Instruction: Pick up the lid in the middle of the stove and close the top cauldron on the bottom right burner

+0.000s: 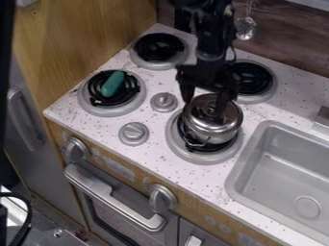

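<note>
The black gripper (204, 104) hangs over the pot on the lower right burner. It stands open, one finger at the lid's upper left rim and the other over its right half, near the knob. The shiny metal lid (200, 120) lies on top of the small metal pot (217, 138), covering its mouth. The pot rests on the black coil of the bottom right burner (202, 158), with a small wire handle toward the front. Part of the lid is hidden behind the right finger.
A green object (112, 83) lies on the lower left burner (96, 108). Two bare burners are behind, the right one (257, 79) partly behind the arm. Two grey knobs (133, 133) stand between the burners. A grey sink (247, 168) lies to the right.
</note>
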`<state>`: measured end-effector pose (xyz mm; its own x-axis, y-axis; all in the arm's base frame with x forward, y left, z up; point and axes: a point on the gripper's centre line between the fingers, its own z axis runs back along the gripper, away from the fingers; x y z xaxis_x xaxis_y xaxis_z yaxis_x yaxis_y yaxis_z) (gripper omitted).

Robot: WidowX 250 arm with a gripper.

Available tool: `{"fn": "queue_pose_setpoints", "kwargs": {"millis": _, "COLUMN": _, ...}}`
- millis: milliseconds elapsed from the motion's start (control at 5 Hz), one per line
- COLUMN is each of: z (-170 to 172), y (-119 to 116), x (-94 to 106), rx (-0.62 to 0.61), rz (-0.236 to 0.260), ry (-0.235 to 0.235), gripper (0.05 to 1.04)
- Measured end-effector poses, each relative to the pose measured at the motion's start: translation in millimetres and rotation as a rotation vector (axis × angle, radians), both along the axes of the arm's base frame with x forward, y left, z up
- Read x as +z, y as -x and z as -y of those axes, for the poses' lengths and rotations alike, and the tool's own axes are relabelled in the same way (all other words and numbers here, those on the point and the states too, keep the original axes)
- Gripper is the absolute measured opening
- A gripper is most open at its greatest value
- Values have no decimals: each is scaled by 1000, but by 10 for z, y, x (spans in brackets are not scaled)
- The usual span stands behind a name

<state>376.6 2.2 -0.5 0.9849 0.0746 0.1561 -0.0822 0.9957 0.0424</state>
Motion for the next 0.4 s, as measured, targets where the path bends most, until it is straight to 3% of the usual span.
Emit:
{"fn": "queue_pose_setpoints", "kwargs": {"millis": 200, "z": 44, "y": -8, "x": 297, "rx": -10, "rz": 37, "ry": -24, "gripper": 1000}}
{"fn": "queue_pose_setpoints", "kwargs": {"millis": 400, "z": 118, "y": 46, "x": 508, "rx": -18, "rz": 36, "ry": -31, "gripper": 1000}}
